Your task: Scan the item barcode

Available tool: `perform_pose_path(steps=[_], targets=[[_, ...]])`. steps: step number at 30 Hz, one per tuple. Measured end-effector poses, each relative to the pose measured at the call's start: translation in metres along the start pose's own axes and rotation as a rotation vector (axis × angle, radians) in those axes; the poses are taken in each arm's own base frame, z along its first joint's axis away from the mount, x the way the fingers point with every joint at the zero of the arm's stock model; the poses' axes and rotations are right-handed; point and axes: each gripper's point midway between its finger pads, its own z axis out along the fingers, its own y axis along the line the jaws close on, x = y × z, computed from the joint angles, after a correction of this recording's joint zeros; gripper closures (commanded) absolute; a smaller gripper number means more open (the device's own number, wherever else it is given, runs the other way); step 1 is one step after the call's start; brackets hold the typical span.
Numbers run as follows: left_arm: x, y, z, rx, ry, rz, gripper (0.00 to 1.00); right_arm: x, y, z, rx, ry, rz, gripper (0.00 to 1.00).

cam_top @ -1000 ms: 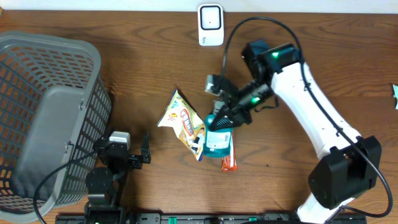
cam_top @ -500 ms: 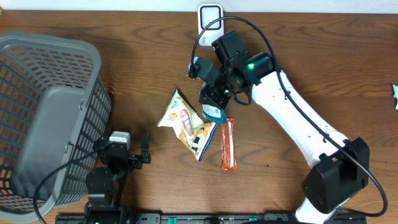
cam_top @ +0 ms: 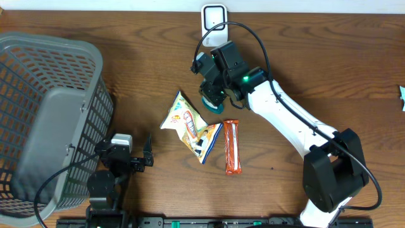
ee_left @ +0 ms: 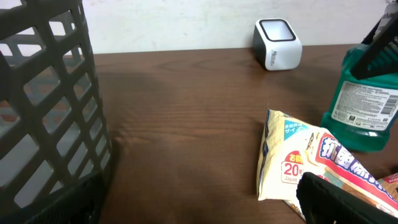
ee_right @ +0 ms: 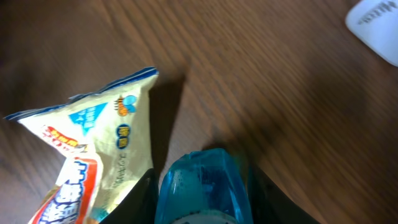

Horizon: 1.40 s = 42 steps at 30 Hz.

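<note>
A teal mouthwash bottle [cam_top: 212,103] stands upright between the white barcode scanner [cam_top: 214,18] and a yellow snack bag [cam_top: 188,125]. My right gripper [cam_top: 215,94] is shut on its upper part. In the right wrist view the bottle [ee_right: 202,186] fills the space between my two dark fingers, with the bag [ee_right: 93,143] to its left and the scanner [ee_right: 379,25] at the top right corner. From the left wrist, the bottle [ee_left: 367,93] shows its label side. My left gripper [cam_top: 140,158] rests open near the front edge, with nothing in it.
A grey mesh basket [cam_top: 57,76] fills the left side of the table, close to my left arm. An orange snack bar [cam_top: 232,147] lies to the right of the bag. The scanner [ee_left: 278,43] sits against the back wall.
My right arm has carried the bottle up and left, from over the bag and bar toward the scanner. The bar is now uncovered. The left arm has not moved.
</note>
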Motion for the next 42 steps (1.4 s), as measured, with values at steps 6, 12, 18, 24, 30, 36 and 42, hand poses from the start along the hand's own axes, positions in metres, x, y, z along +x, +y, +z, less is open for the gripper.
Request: perform_pose_path(steps=[6, 12, 18, 24, 30, 36, 42], targets=[[0.0, 0.0, 0.0, 0.0, 0.0, 0.0, 0.02, 0.004, -0.003, 0.001, 0.017, 0.014, 0.035, 0.55], [0.0, 0.0, 0.0, 0.0, 0.0, 0.0, 0.02, 0.003, -0.003, 0.001, 0.019, 0.011, 0.045, 0.47], [0.0, 0.0, 0.0, 0.0, 0.0, 0.0, 0.02, 0.004, -0.003, 0.001, 0.019, 0.011, 0.05, 0.1], [0.0, 0.0, 0.0, 0.0, 0.0, 0.0, 0.02, 0.004, -0.003, 0.001, 0.019, 0.013, 0.052, 0.01], [0.0, 0.0, 0.0, 0.0, 0.0, 0.0, 0.02, 0.008, -0.002, 0.008, 0.015, 0.026, 0.053, 0.13], [0.0, 0.0, 0.0, 0.0, 0.0, 0.0, 0.02, 0.01, 0.001, 0.016, -0.002, 0.035, 0.054, 0.56], [0.0, 0.0, 0.0, 0.0, 0.0, 0.0, 0.02, 0.01, -0.001, 0.016, 0.012, 0.041, 0.051, 0.84]])
